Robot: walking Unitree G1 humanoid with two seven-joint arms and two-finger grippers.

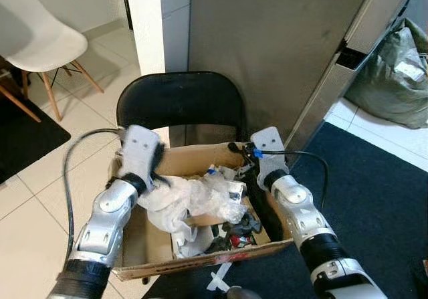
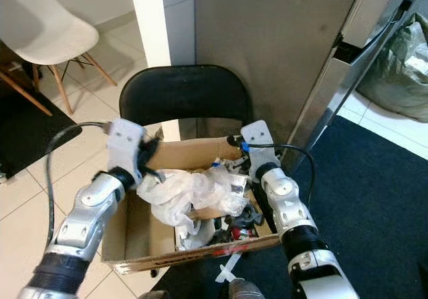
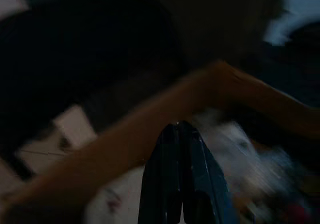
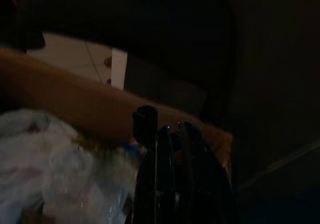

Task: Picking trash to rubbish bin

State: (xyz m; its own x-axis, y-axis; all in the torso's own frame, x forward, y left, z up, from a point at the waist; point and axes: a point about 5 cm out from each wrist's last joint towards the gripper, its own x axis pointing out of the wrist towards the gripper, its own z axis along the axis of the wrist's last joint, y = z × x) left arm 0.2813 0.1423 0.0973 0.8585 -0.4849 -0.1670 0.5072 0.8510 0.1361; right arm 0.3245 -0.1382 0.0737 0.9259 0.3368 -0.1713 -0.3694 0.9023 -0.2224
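both arms are at the cardboard box (image 1: pixel 200 259) of trash — left gripper (image 3: pixel 181 134) at its left wall, jaws pressed shut on nothing, beside the crumpled plastic (image 1: pixel 194 198). right gripper (image 4: pixel 167 134) at the far right corner, jaws closed on a dark object. placing step, i'd say — next, open and let the piece go into the box.

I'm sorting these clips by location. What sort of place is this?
Probably a home, perhaps a kitchen or dining corner: tiled floor, a white chair and a black chair, and a tall grey appliance-like cabinet. A cardboard box of trash sits in front.
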